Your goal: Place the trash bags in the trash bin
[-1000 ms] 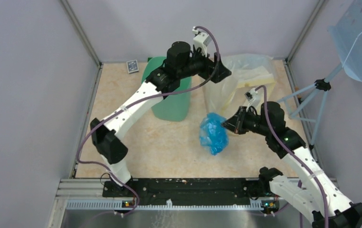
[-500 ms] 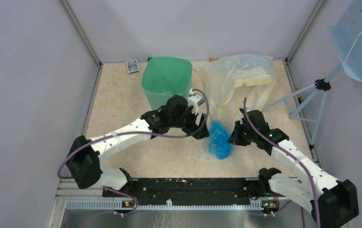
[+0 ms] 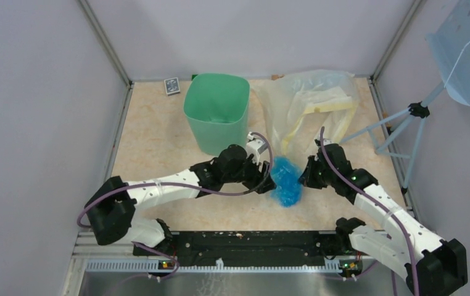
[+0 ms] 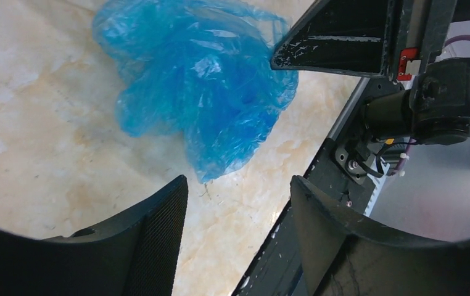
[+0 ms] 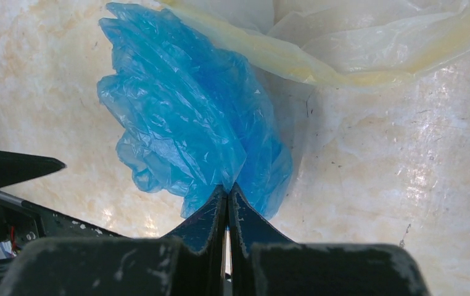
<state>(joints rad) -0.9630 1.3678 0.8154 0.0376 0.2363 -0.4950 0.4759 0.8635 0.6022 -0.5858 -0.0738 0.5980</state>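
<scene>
Blue bag [image 3: 286, 180] hangs crumpled from right gripper over bench [image 3: 158, 135], near green bin [image 3: 217, 111].
Right fingers [image 5: 211, 216] pressed together, pinching its near edge; left fingers [image 4: 158, 228] spread, bag hanging just beyond their tips.

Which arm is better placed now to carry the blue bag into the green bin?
Probably the left: the right gripper is shut on the blue bag, while the left gripper stands open beside it, nearer the green bin and ready to take the bag.
</scene>
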